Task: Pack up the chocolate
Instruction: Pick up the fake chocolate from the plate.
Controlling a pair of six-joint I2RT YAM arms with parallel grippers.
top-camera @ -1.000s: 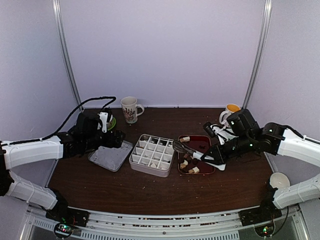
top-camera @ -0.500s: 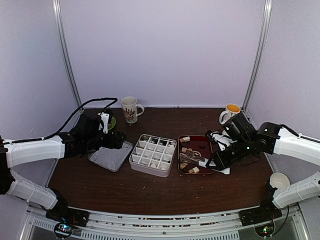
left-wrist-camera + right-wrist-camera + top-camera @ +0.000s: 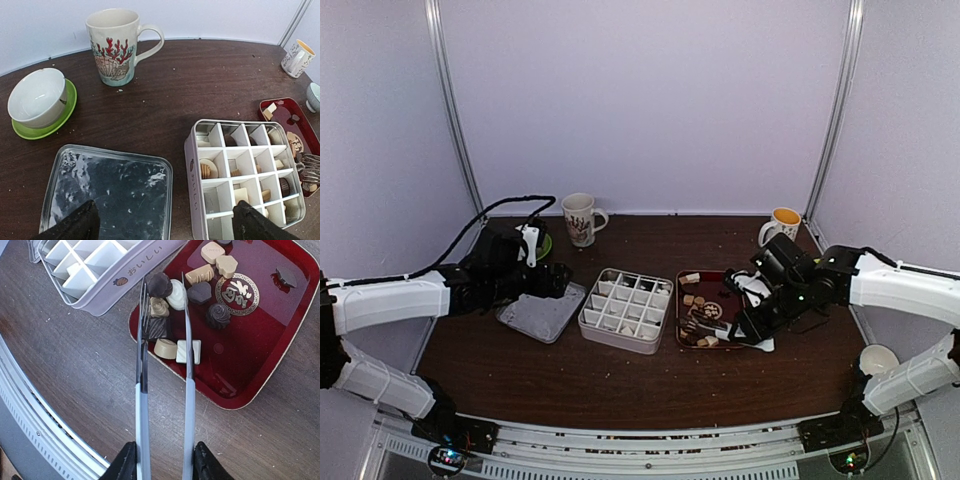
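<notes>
Right hand (image 3: 165, 462) gripping tongs (image 3: 142, 365), tips over chocolate (image 3: 200, 292) on red tray (image 3: 260, 340)

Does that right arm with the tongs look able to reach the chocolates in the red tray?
Probably yes. The tongs held in its jaws are open right above the chocolate in the red tray, tips flanking a dark piece, nothing blocking them.

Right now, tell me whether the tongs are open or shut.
Open: the tongs show both tips apart over chocolates on the red tray.
</notes>
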